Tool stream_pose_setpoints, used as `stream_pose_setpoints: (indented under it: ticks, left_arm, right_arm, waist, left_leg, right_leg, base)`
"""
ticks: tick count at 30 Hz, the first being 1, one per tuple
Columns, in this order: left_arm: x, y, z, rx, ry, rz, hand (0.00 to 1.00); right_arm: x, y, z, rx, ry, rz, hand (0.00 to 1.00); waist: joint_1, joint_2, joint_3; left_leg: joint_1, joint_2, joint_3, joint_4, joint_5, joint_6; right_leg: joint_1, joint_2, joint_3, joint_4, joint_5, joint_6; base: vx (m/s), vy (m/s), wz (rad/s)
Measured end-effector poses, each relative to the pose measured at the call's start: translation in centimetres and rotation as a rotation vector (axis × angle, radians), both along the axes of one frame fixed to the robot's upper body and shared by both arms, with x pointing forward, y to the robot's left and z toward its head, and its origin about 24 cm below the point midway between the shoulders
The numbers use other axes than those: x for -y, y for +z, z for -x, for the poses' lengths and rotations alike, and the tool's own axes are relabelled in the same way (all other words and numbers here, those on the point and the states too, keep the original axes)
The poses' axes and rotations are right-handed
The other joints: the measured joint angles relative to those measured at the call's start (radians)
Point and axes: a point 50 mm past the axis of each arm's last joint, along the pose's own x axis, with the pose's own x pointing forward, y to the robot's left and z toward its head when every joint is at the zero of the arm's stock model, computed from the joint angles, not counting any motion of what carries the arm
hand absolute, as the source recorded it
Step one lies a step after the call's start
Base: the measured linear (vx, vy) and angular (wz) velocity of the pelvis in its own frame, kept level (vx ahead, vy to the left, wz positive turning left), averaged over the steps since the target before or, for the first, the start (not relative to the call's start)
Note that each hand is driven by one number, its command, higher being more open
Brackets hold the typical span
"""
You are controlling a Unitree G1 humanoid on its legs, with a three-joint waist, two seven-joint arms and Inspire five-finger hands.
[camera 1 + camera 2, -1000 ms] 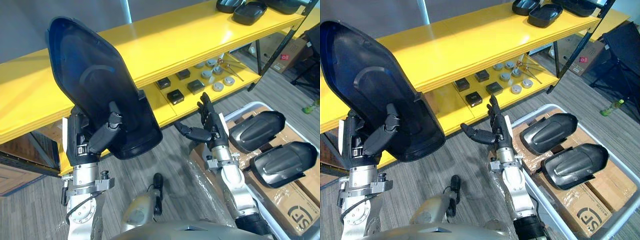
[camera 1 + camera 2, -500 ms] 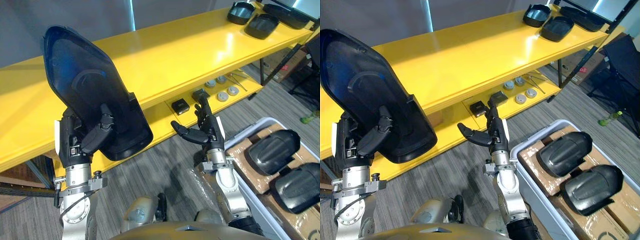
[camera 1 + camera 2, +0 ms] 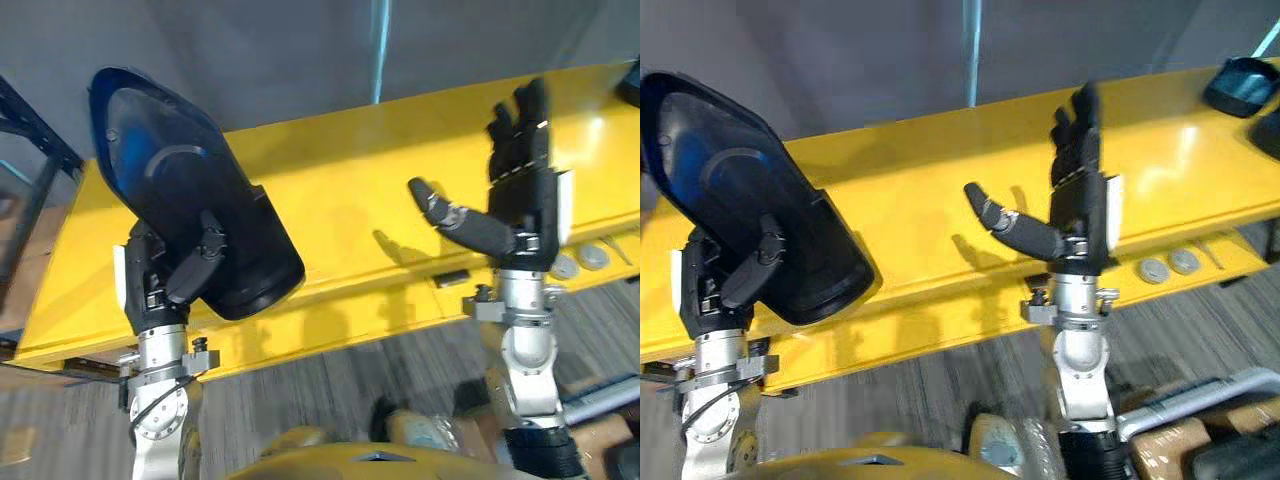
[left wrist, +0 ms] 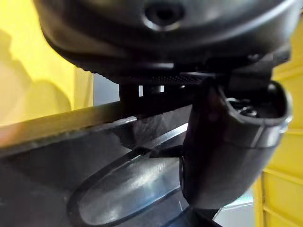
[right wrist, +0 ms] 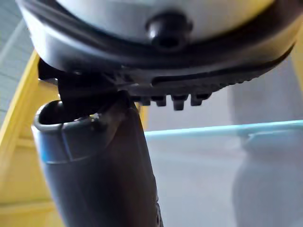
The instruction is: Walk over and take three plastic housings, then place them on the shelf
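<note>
A large dark plastic housing (image 3: 180, 210) stands upright, hollow side toward me, in my left hand (image 3: 190, 278), whose thumb presses on its inner face; the left wrist view shows that thumb (image 4: 227, 142) against the housing (image 4: 94, 189). It hangs in front of the yellow shelf (image 3: 340, 210), above the top board's left part. My right hand (image 3: 510, 215) is raised over the shelf's right part, fingers straight up and thumb out, holding nothing. Another dark housing (image 3: 1240, 85) lies on the shelf top at the far right.
The yellow shelf's lower board carries round grey discs (image 3: 1168, 266) on the right. A grey wall (image 3: 300, 50) rises behind the shelf. A dark metal frame (image 3: 30, 150) stands at the left. A bin's edge (image 3: 1200, 395) with a cardboard sheet shows at the lower right.
The camera has swung left and closer to the shelf; the bin with two housings has slid mostly out of sight. My right hand has risen to shelf height. The left hand still holds the housing.
</note>
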Motion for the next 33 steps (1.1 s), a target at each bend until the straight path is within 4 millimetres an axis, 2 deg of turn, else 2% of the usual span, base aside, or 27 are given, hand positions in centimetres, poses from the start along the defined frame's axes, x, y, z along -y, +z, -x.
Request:
stream_pose_setpoints:
  ticks: [1, 2, 3, 4, 5, 6, 7, 8, 9, 10, 11, 13, 16, 20, 25, 28, 29, 33]
  left_arm:
    - [-0.1, 0.3, -0.2, 0.009, -0.014, -0.021, 0.0]
    - [-0.3, 0.8, -0.6, 0.03, -0.033, -0.045, 0.0]
    - [-0.1, 1.2, -1.0, 0.059, -0.062, -0.037, 0.0]
    - [0.2, 1.8, -1.4, 0.107, -0.107, -0.019, 0.0]
    - [0.8, 2.0, -1.7, 0.13, -0.152, 0.006, 0.0]
    - [1.6, 2.2, -1.8, 0.144, -0.204, 0.019, 0.0]
    - [2.0, 2.3, -2.0, 0.153, -0.244, 0.019, 0.0]
    - [2.4, 2.3, -2.1, 0.151, -0.272, 0.015, 0.0]
    - [2.6, 2.8, -2.3, 0.169, -0.316, -0.013, 0.0]
    - [2.7, 3.1, -2.4, 0.177, -0.333, -0.029, 0.0]
    - [2.9, 3.3, -2.6, 0.18, -0.364, -0.049, 0.0]
    - [3.2, 3.4, -3.0, 0.163, -0.406, -0.056, 0.0]
    - [4.0, 3.2, -3.2, 0.122, -0.453, -0.049, 0.0]
    - [5.9, 2.7, -3.8, 0.05, -0.556, -0.024, 0.0]
    - [8.6, 3.9, -5.5, 0.041, -0.675, -0.049, 0.0]
    - [9.4, 5.1, -8.3, 0.051, -0.609, -0.075, 0.0]
    - [9.1, 5.6, -9.9, 0.044, -0.54, -0.066, 0.0]
    - [7.6, 5.6, -13.0, -0.01, -0.347, -0.018, 0.0]
  right_arm:
    - [0.3, 0.2, 0.0, 0.009, -0.013, -0.006, 1.0]
    - [0.7, 0.5, -0.1, 0.025, -0.029, -0.007, 1.0]
    - [1.2, 0.7, 0.0, 0.036, -0.049, -0.009, 1.0]
    - [1.7, 0.8, 0.1, 0.04, -0.077, -0.018, 1.0]
    - [2.2, 0.6, 0.1, 0.03, -0.104, -0.029, 1.0]
    - [2.7, 0.3, 0.3, 0.011, -0.134, -0.037, 1.0]
    - [2.9, 0.0, 0.4, -0.003, -0.155, -0.046, 1.0]
    - [3.0, -0.3, 0.6, -0.021, -0.171, -0.056, 1.0]
    - [3.0, -0.8, 0.7, -0.04, -0.189, -0.085, 1.0]
    - [3.0, -0.9, 0.7, -0.044, -0.193, -0.095, 1.0]
    - [3.2, -1.1, 0.7, -0.061, -0.201, -0.108, 1.0]
    - [3.2, -1.9, 1.2, -0.089, -0.216, -0.157, 1.0]
    - [3.6, -2.8, 2.0, -0.125, -0.24, -0.189, 1.0]
    - [3.8, -3.1, 2.2, -0.162, -0.255, -0.191, 1.0]
    - [4.0, -3.3, 2.5, -0.186, -0.266, -0.188, 1.0]
    - [4.3, -3.4, 2.6, -0.205, -0.266, -0.169, 1.0]
    - [4.6, -3.3, 2.7, -0.204, -0.275, -0.157, 1.0]
    - [5.6, -3.6, 3.4, -0.218, -0.298, -0.157, 1.0]
  waist:
    - [0.011, -0.015, 0.009]
    - [0.011, -0.037, 0.015]
    - [0.004, -0.04, 0.016]
    - [-0.003, -0.045, 0.025]
    - [-0.009, -0.034, 0.027]
    - [-0.018, -0.011, 0.029]
    - [-0.032, -0.017, 0.035]
    - [-0.042, -0.025, 0.034]
    - [-0.059, -0.052, 0.033]
    - [-0.063, -0.059, 0.034]
    - [-0.071, -0.061, 0.034]
    - [-0.082, -0.064, 0.033]
    - [-0.102, -0.076, 0.035]
    - [-0.114, -0.08, 0.036]
    - [-0.142, -0.089, 0.035]
    - [-0.175, -0.093, 0.035]
    - [-0.196, -0.094, 0.034]
    - [-0.244, -0.098, 0.037]
  left_leg:
    - [-0.033, 0.03, 0.026, 0.049, -0.028, 0.009]
    - [-0.098, 0.097, 0.047, 0.053, -0.051, -0.019]
    - [-0.133, 0.158, 0.053, -0.007, -0.053, -0.061]
    - [-0.156, 0.22, 0.058, -0.113, -0.033, -0.12]
    - [-0.152, 0.266, 0.051, -0.218, 0.016, -0.15]
    - [-0.108, 0.327, 0.047, -0.354, 0.178, -0.164]
    - [-0.089, 0.319, 0.058, -0.357, 0.231, -0.174]
    - [-0.074, 0.296, 0.065, -0.371, 0.227, -0.176]
    - [-0.049, 0.243, 0.099, -0.426, 0.233, -0.148]
    - [-0.044, 0.231, 0.114, -0.436, 0.236, -0.14]
    - [-0.043, 0.221, 0.132, -0.446, 0.234, -0.127]
    - [-0.038, 0.221, 0.147, -0.447, 0.225, -0.119]
    - [-0.033, 0.224, 0.167, -0.447, 0.218, -0.119]
    - [-0.01, 0.234, 0.19, -0.462, 0.213, -0.127]
    - [-0.01, 0.264, 0.22, -0.455, 0.213, -0.136]
    - [-0.004, 0.294, 0.252, -0.442, 0.209, -0.14]
    - [-0.003, 0.302, 0.27, -0.443, 0.209, -0.141]
    - [0.022, 0.317, 0.325, -0.457, 0.208, -0.144]
  right_leg:
    - [0.02, -0.013, 0.003, -0.013, 0.002, 0.003]
    - [0.035, -0.044, -0.01, -0.013, -0.001, 0.004]
    - [0.041, -0.065, -0.026, -0.006, -0.008, 0.014]
    - [0.063, -0.094, -0.028, 0.0, -0.032, 0.051]
    - [0.073, -0.108, -0.03, 0.017, -0.045, 0.07]
    - [0.084, -0.118, -0.026, 0.049, -0.081, 0.109]
    - [0.096, -0.147, -0.009, 0.079, -0.115, 0.138]
    - [0.096, -0.174, -0.008, 0.081, -0.11, 0.138]
    - [0.094, -0.225, 0.004, 0.057, -0.102, 0.148]
    - [0.093, -0.237, 0.01, 0.041, -0.096, 0.152]
    - [0.099, -0.247, 0.012, 0.005, -0.062, 0.162]
    - [0.113, -0.246, 0.011, -0.046, -0.014, 0.183]
    - [0.124, -0.245, 0.013, -0.082, 0.0, 0.188]
    - [0.132, -0.238, 0.025, -0.101, -0.003, 0.183]
    - [0.1, -0.21, 0.062, -0.093, -0.006, 0.164]
    - [0.09, -0.188, 0.102, -0.098, 0.017, 0.163]
    - [0.078, -0.182, 0.123, -0.099, 0.023, 0.167]
    - [0.063, -0.17, 0.179, -0.11, 0.041, 0.161]
  base:
    - [0.26, 0.062, -0.02]
    - [0.19, -0.01, 0.17]
    - [0.21, 0.064, 0.37]
    - [0.22, 0.167, 0.29]
    - [0.26, 0.278, 0.03]
    - [0.21, 0.284, -0.11]
    - [0.2, 0.339, -0.13]
    - [0.18, 0.353, -0.14]
    - [0.17, 0.34, -0.19]
    - [0.14, 0.27, -0.29]
    - [0.1, 0.173, -0.24]
    - [0.08, 0.139, -0.25]
    - [0.03, 0.035, -0.2]
    - [-0.03, -0.014, -0.22]
    - [-0.05, -0.022, -0.27]
    - [-0.01, -0.009, -0.41]
    - [-0.01, -0.001, -0.36]
    - [-0.01, 0.012, -0.43]
